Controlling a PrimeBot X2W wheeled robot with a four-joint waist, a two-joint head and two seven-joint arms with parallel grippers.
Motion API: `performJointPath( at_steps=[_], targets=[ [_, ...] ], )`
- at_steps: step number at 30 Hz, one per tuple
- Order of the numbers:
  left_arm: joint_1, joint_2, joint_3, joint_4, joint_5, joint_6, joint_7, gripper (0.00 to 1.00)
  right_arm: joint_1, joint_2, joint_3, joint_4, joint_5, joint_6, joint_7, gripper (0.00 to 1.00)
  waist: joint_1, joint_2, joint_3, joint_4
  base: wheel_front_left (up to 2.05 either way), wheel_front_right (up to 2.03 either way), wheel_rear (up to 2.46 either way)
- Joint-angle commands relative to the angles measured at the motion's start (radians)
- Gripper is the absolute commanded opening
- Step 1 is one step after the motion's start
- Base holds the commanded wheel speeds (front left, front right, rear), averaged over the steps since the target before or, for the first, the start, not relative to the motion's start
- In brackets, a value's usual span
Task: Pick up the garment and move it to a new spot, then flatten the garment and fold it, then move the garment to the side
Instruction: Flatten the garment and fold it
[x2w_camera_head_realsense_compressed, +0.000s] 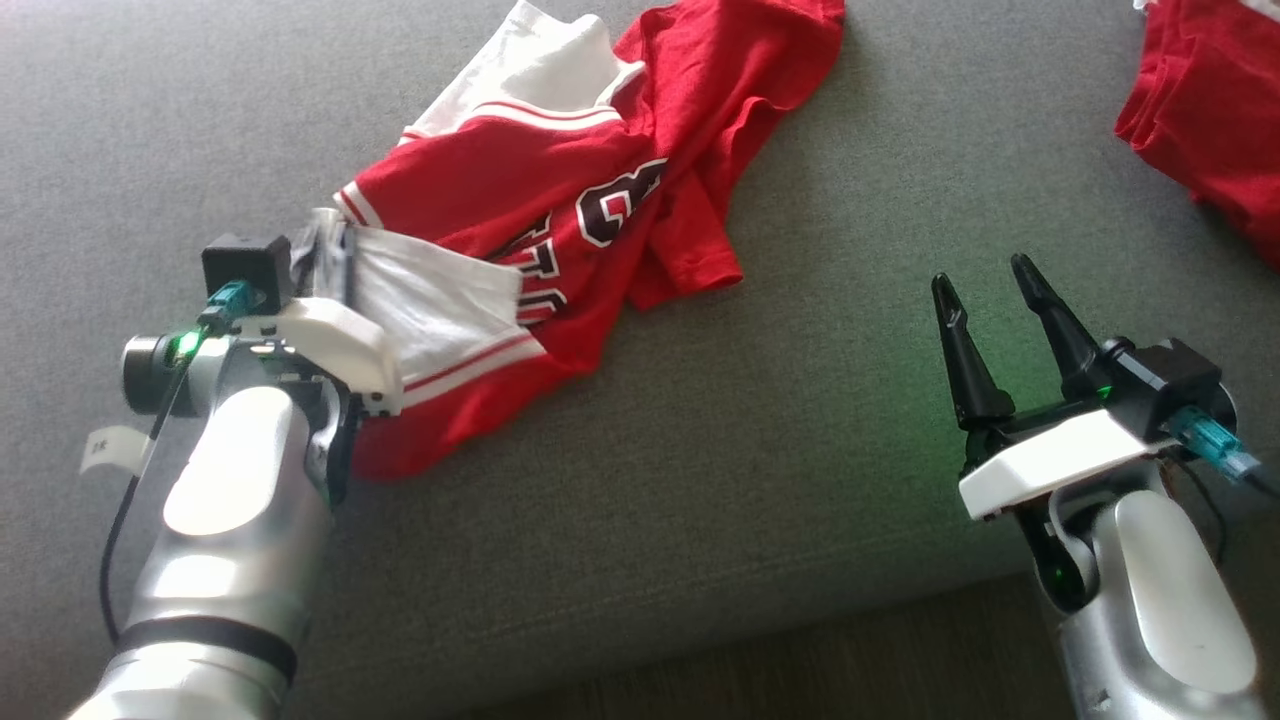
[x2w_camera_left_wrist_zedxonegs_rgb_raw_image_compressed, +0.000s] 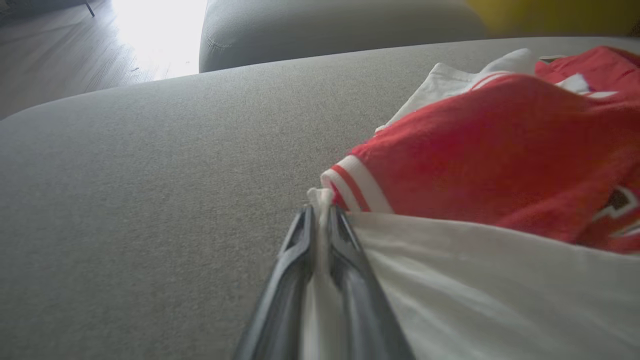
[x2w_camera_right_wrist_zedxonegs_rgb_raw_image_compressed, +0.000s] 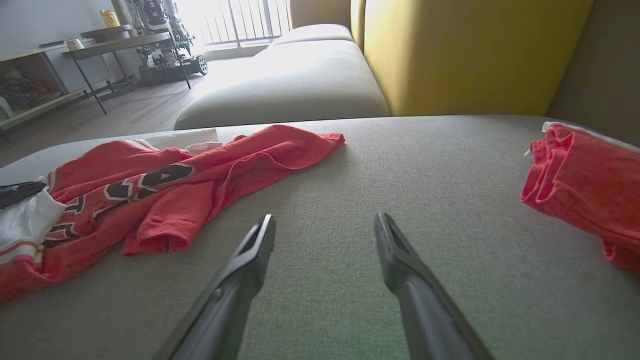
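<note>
The red and white jersey (x2w_camera_head_realsense_compressed: 540, 190) lies bunched up on the grey sofa cushion (x2w_camera_head_realsense_compressed: 800, 480). The left gripper (x2w_camera_left_wrist_zedxonegs_rgb_raw_image_compressed: 320, 216) is closing on its white edge. The right gripper (x2w_camera_head_realsense_compressed: 985, 272) is wide open and holds nothing. That small pinch could slip off when lifted.

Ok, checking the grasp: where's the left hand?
On the left in the head view, the left hand is closing on the shirt at its white edge, well apart from the open right hand.

Two red cloth items, two grippers
One red-and-white garment (x2w_camera_head_realsense_compressed: 560, 200), one red bundle (x2w_camera_head_realsense_compressed: 1210, 110) — plus one left gripper (x2w_camera_left_wrist_zedxonegs_rgb_raw_image_compressed: 320, 214) and one right gripper (x2w_camera_head_realsense_compressed: 980, 275).
</note>
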Motion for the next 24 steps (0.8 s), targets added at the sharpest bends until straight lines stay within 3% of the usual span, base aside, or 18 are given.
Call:
performJointPath(
  at_steps=[1,15,24],
  targets=[
    [-0.040,0.023,0.017,-0.023,0.001,-0.004,-0.012,0.00,-0.025,0.007,0.016,-0.025,0.003,0.000,-0.014,1.00,0.0000,0.0000,-0.003,0.005,0.00,0.00,0.00],
    [0.069,0.020,0.041,-0.275,0.030,0.020,-0.013,0.00,-0.013,0.007,0.005,0.001,-0.019,0.000,-0.007,1.00,0.0000,0.0000,-0.067,0.078,0.00,0.00,0.00],
    [0.065,0.040,0.115,-0.477,0.071,0.076,-0.013,0.00,-0.028,0.007,0.040,0.004,-0.010,0.000,0.002,1.00,0.0000,0.0000,-0.103,0.100,0.00,0.00,0.00]
  ],
)
